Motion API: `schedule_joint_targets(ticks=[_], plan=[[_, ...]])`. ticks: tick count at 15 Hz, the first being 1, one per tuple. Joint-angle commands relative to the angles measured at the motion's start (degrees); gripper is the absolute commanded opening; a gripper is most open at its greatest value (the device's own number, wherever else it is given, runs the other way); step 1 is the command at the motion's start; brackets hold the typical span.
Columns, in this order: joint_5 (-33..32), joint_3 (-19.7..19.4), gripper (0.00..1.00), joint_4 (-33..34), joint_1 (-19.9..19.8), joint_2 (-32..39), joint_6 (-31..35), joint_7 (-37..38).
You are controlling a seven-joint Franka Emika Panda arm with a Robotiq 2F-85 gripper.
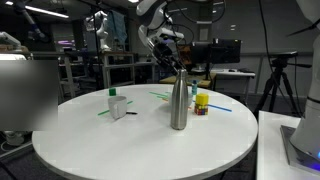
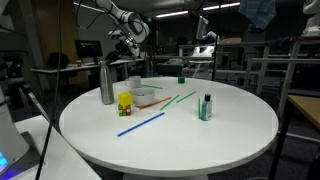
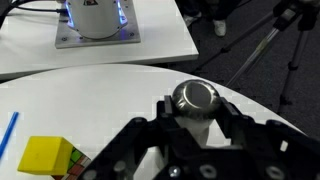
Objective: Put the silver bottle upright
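The silver bottle [image 1: 179, 104] stands upright on the round white table [image 1: 140, 145], also seen in the other exterior view [image 2: 106, 83]. My gripper [image 1: 176, 66] is at its top, tilted, in both exterior views [image 2: 121, 52]. In the wrist view the bottle's round metal cap [image 3: 195, 97] sits between my two black fingers [image 3: 196, 108], which press against it on either side. The gripper looks clamped on the cap.
A yellow block [image 1: 201, 103] [image 2: 125, 103] [image 3: 45, 157] lies beside the bottle. A small teal bottle with a dark blue cap [image 1: 116, 104] [image 2: 205, 106], green sticks [image 2: 178, 99] and a blue stick [image 2: 140, 124] lie on the table. A second white table [image 3: 100, 45] stands beyond the edge.
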Motion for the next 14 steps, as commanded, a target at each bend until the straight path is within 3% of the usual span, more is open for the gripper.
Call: schedule_joint_targets(ticks=[1,3,4,8,14], plan=[[1.6,0.0,0.23,3.7,-0.7,1.5,-4.0,1.8],[1.5,-0.1,0.23,3.7,-0.7,1.5,-4.1,1.8],[1.4,-0.1,0.64,3.7,-0.7,1.6,-4.1,1.7],[1.3,-0.2,0.96,4.0,-0.6,1.6,-4.8,1.7],[1.3,-0.2,1.0,4.7,-0.6,1.1,-5.0,1.7]])
